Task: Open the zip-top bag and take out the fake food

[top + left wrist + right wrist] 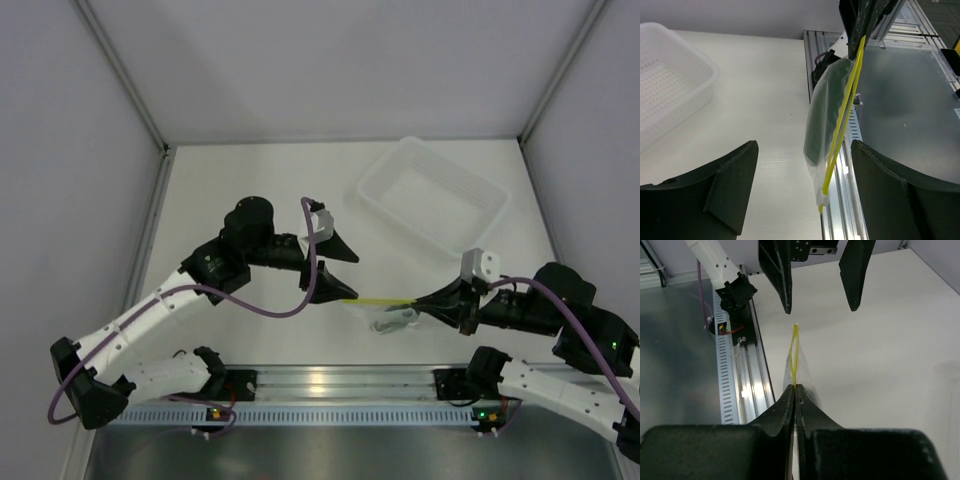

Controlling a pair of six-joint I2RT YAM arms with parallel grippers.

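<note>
Nearest to us, a metal rail (320, 383) runs along the near edge of the table (250, 180), with both arm bases bolted to it.

Just beyond the rail, right of the middle, the right gripper (424, 303) is clenched on the bag (388, 320). Its own camera shows the two fingers pressed flat together, with the yellow-green strip (378, 300) coming out from between their tips. The gripper holds one end of the strip, and from there the strip runs leftward toward the other arm. In the right wrist view its two halves bow slightly apart in the middle and meet again at the free end.

The clear pouch hangs from the strip. We cannot tell whether its lower edge touches the table. The food (826, 107) is inside the bag, a dark green piece lying lengthwise against the plastic, close under the strip.

Left of the bag, the left gripper (356, 276) is released — its fingers (730, 185) stand wide apart and grip nothing. The free end of the strip points into the gap between them, but from the right wrist it stops just short of their tips, apart from both.

Farthest off, to the right, a white perforated bin (383, 165) sits at an angle on the table — well apart from the bag and from both grippers.
</note>
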